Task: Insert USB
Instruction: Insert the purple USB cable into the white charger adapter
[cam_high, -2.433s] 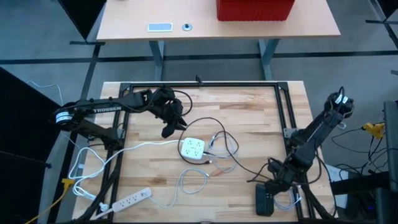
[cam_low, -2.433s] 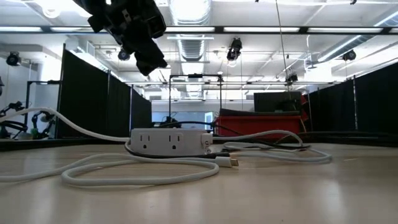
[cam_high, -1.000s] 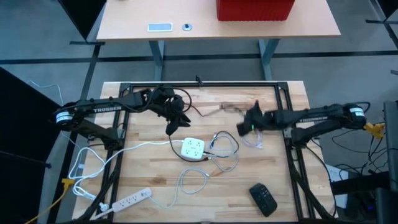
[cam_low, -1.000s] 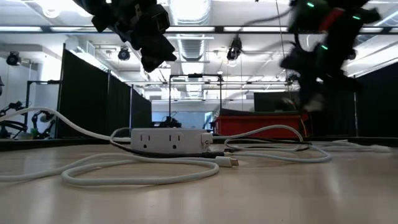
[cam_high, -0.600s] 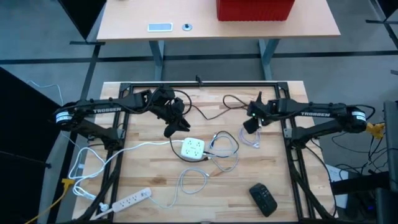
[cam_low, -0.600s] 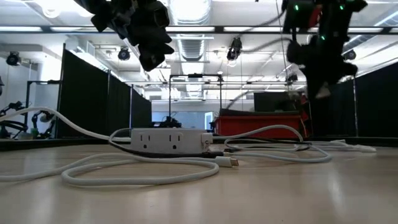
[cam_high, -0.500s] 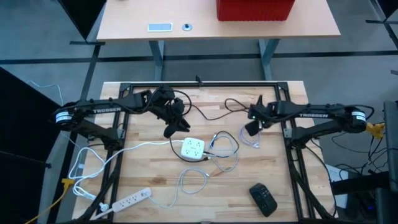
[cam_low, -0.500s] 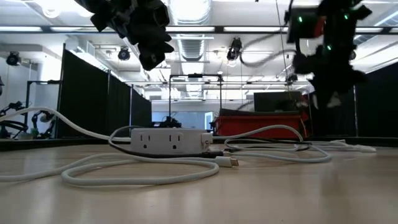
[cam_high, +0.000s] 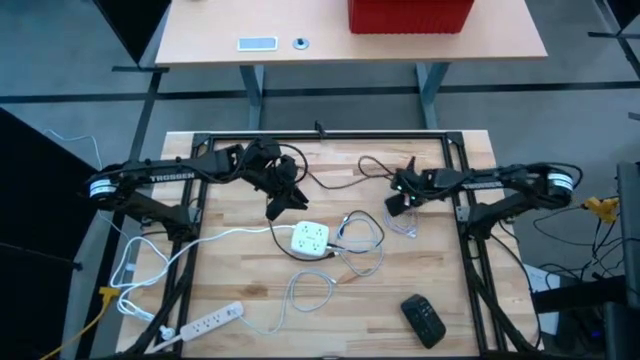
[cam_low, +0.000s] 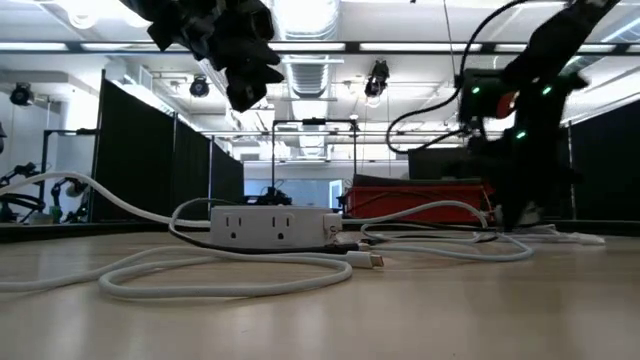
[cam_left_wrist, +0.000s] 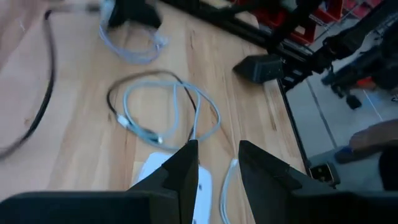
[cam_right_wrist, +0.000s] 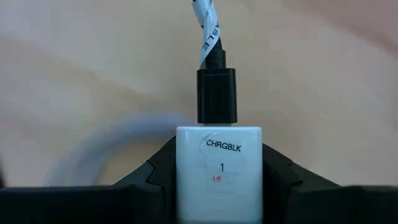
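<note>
— On that wooden table (cam_high: 240, 300), what's where right now? Biggest first.

— Both my arms are out over it. My left gripper (cam_high: 283, 203) hangs just to the far left of the white power cube (cam_high: 310, 238), fingers parted with nothing between them. My right gripper (cam_high: 397, 203) is right of centre, low over a loose coil of white cable (cam_high: 405, 222), and it's clamped on a small white charger block (cam_right_wrist: 218, 168) labelled CHRGBLK. A black USB plug (cam_right_wrist: 217, 96) sits at the block's end. I can't tell how deep it's seated.

— How does that stuff handle?

— My guess: the block is light, hard and smooth, so it could twist between my fingers if I push off-axis. Its flat sides are the place to squeeze, which is where I have it. The plug shell is stiff, so grab that and not the thin black cable (cam_high: 372, 165), which is floppy and would just buckle. The cube looks light enough to slide unless my left arm braces it.

— Anything different from a couple of seconds back?

— Yeah. My right arm was folded at the near right corner by the black remote (cam_high: 426, 320). It has since swung out to mid-table, and the black cable trails in with it. My left arm barely shifted, and the cube has stayed where it was.
</note>
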